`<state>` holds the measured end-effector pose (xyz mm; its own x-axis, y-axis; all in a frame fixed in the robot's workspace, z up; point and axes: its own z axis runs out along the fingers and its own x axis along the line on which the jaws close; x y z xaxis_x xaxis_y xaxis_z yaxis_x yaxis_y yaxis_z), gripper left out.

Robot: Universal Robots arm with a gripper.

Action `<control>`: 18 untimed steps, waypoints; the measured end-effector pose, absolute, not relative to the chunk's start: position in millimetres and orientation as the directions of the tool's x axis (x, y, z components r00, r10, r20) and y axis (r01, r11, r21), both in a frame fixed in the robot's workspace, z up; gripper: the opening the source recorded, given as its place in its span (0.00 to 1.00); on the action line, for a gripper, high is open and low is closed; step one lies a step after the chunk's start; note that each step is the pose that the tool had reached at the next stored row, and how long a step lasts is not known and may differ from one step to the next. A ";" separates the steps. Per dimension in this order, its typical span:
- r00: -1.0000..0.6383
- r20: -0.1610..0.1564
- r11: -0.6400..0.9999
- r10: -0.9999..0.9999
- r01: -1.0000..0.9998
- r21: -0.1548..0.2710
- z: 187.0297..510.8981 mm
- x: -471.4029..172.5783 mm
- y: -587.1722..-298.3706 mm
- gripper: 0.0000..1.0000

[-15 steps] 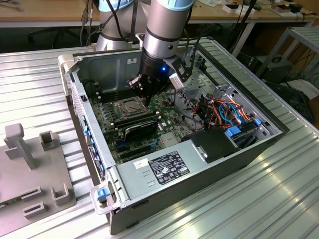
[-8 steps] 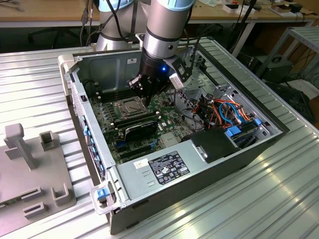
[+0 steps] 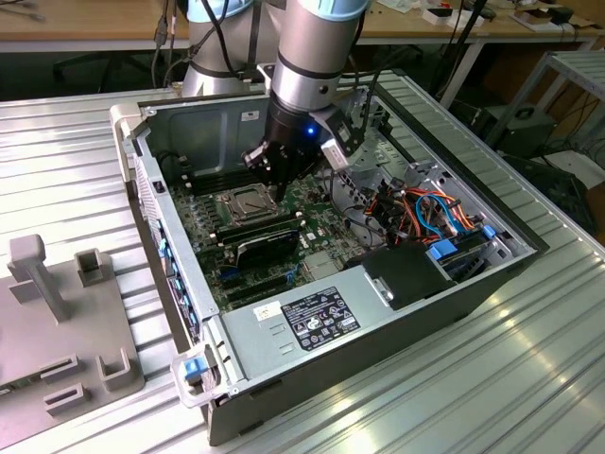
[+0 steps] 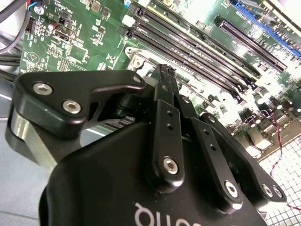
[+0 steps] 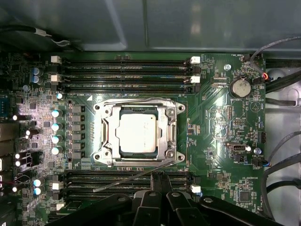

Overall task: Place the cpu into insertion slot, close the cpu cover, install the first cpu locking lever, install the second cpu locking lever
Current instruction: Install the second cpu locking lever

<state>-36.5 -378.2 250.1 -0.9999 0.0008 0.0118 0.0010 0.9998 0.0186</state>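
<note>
Above the insertion slot [image 5: 137, 133], the gripper [image 5: 159, 178] is held pointing down, fingers pressed together, empty; the cpu [image 5: 137, 133] is seated beneath the lowered cpu cover [image 5: 107, 129].

Brushed silver-grey metal on the cpu [image 5: 137, 133], faintly satin under the light. Bright, bare stamped metal on the cpu cover [image 5: 107, 129] framing it. Matt black anodised-looking metal on the gripper [image 4: 165, 70], with shiny steel screw heads. Glossy green lacquered board [image 5: 221, 127], dark plastic memory slots [image 5: 124, 70] with white plastic clips. Ribbed, dull grey metal on the table [image 3: 529, 378]. Possibly matt grey plastic on the fixture [image 3: 66, 312] at the exterior view's left.
</note>
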 end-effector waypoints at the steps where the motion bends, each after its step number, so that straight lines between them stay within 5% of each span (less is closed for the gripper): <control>1: -1.000 0.012 1.000 0.001 0.001 0.019 250.1 -36.5 -379.8 0.11; 18: -1.000 0.012 1.000 -0.014 -0.014 0.019 230.6 -68.3 -374.7 0.11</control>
